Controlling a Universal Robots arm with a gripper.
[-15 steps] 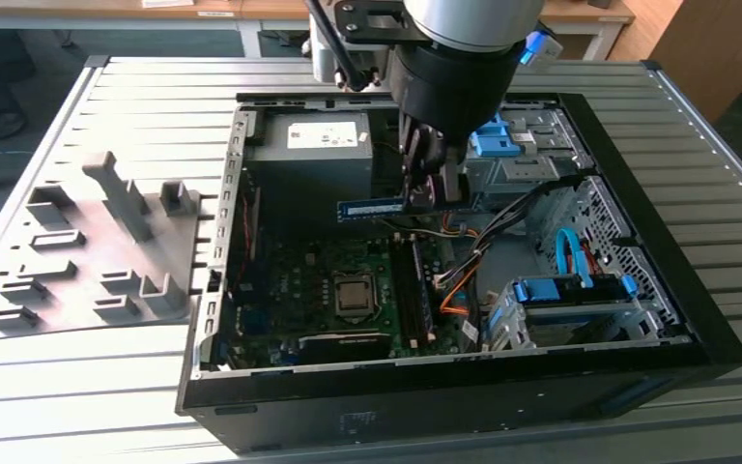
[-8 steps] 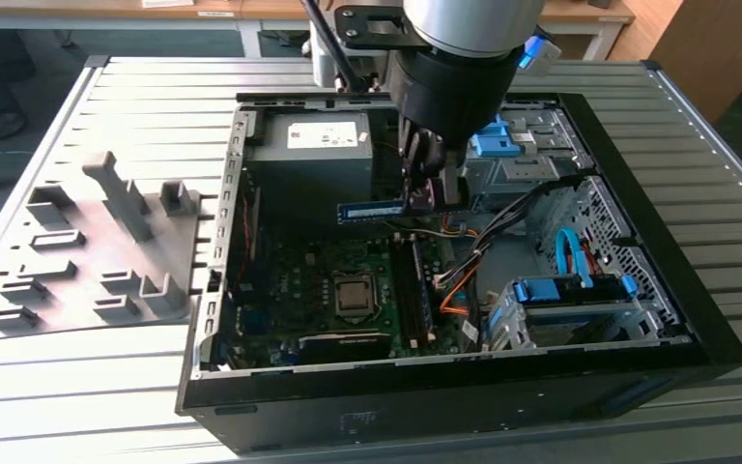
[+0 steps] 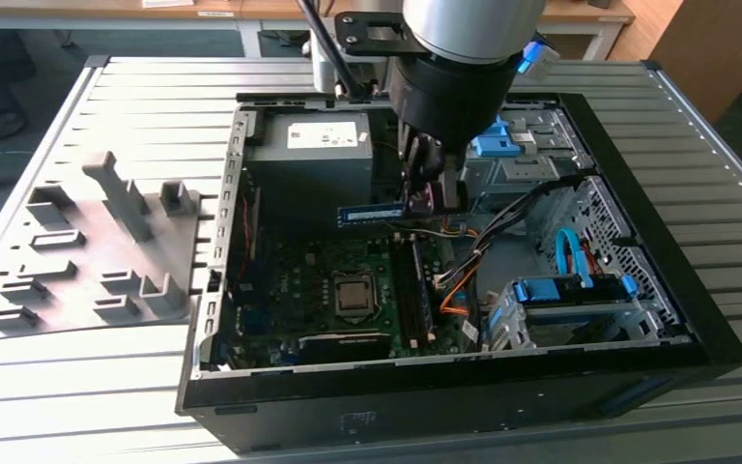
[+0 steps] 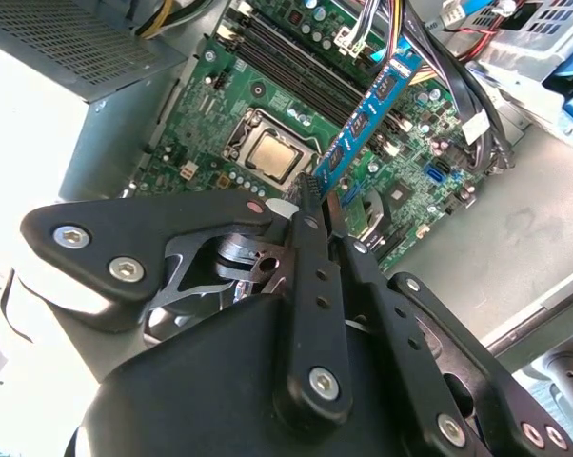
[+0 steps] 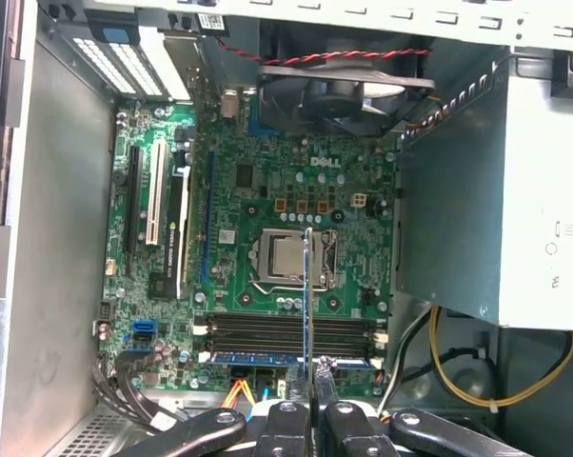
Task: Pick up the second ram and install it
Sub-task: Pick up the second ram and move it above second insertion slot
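Ribbed metal table [image 3: 127, 387] carries a grey moulded tray [image 3: 88, 261] on the exterior view's left and an open computer case [image 3: 474, 406] lying on its side beside it. The arm reaches down into the case, and its gripper [image 3: 425, 198] hangs above the motherboard [image 3: 306, 280], near the power supply [image 3: 313, 159].

The fingers are clamped near the middle of the second ram [image 3: 368, 214]. The stick juts out level from the gripper toward the exterior view's left and right, clear of the board and not in any slot. In the second wrist view the blue board with its black chips [image 4: 370, 114] runs straight away from the closed fingertips [image 4: 306, 205], over the area beside the processor [image 4: 272, 157].

The memory slots [image 5: 286, 328] lie below the stick and slightly toward the case's front. In the first wrist view the stick shows edge-on [image 5: 308, 286], and its long axis crosses the slots roughly at right angles instead of lying along them. A blue strip [image 5: 258, 359] in the slot beside the free ones looks like a stick already seated, though that is hard to confirm from this angle.
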